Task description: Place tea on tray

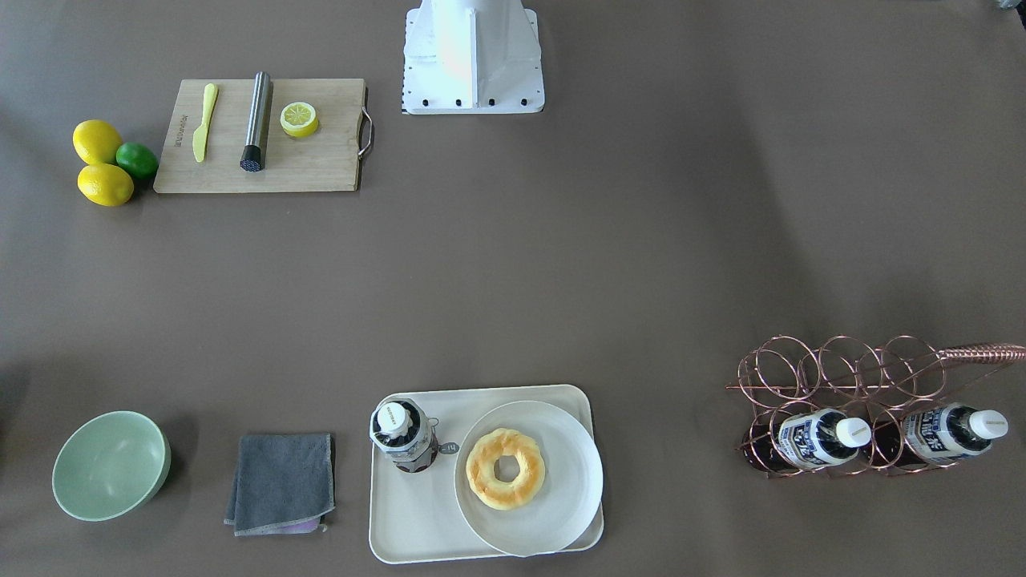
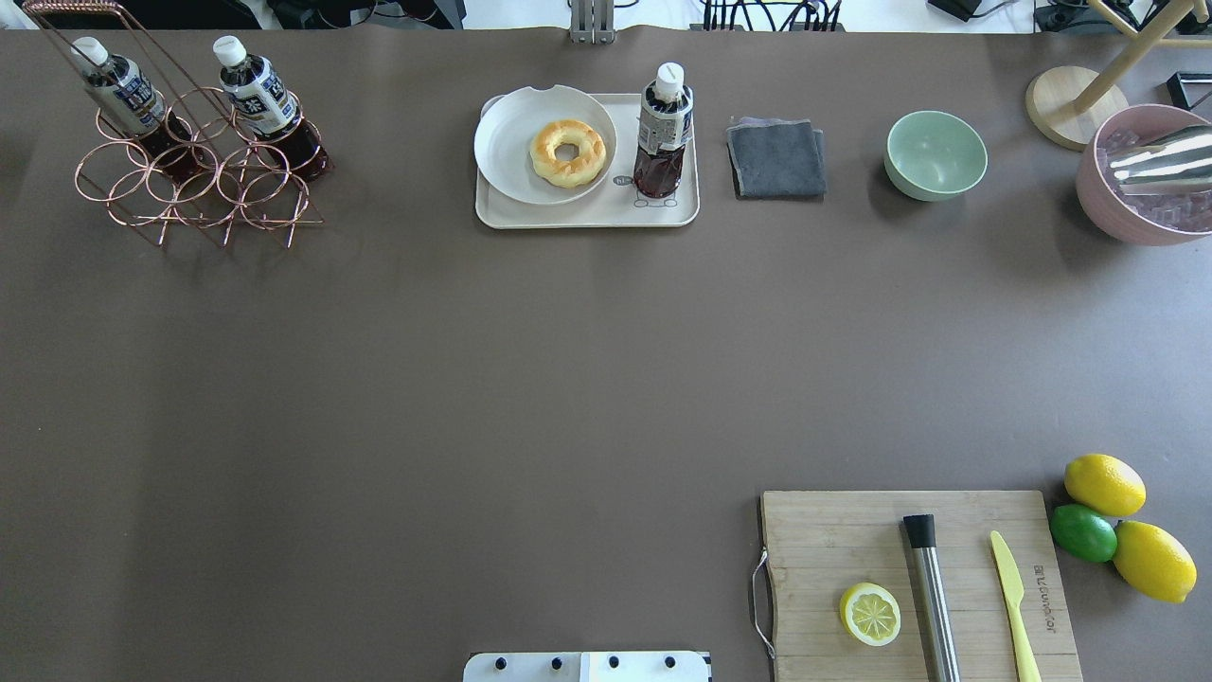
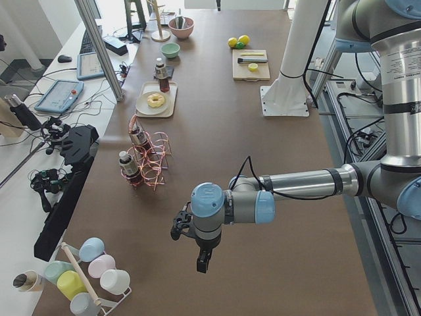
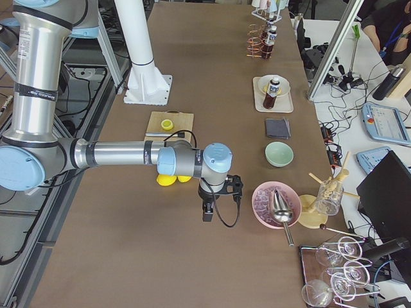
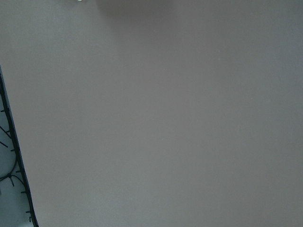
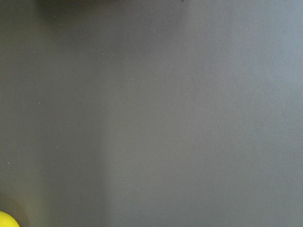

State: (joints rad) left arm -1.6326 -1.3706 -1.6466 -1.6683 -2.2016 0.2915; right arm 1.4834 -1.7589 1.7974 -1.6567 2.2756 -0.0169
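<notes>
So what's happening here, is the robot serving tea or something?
Nothing is being handled at this moment. One tea bottle stands upright on the cream tray, beside the plate with the doughnut. Two other bottles lean in the copper rack. The left gripper and right gripper hang over bare table, far from the tray.

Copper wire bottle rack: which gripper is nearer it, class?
Left. The left gripper hangs near the copper wire bottle rack; the right gripper is at the table's opposite end.

Our left gripper pointing down from an outstretched level arm, our right gripper likewise, jaw spread unreadable to us.
</notes>
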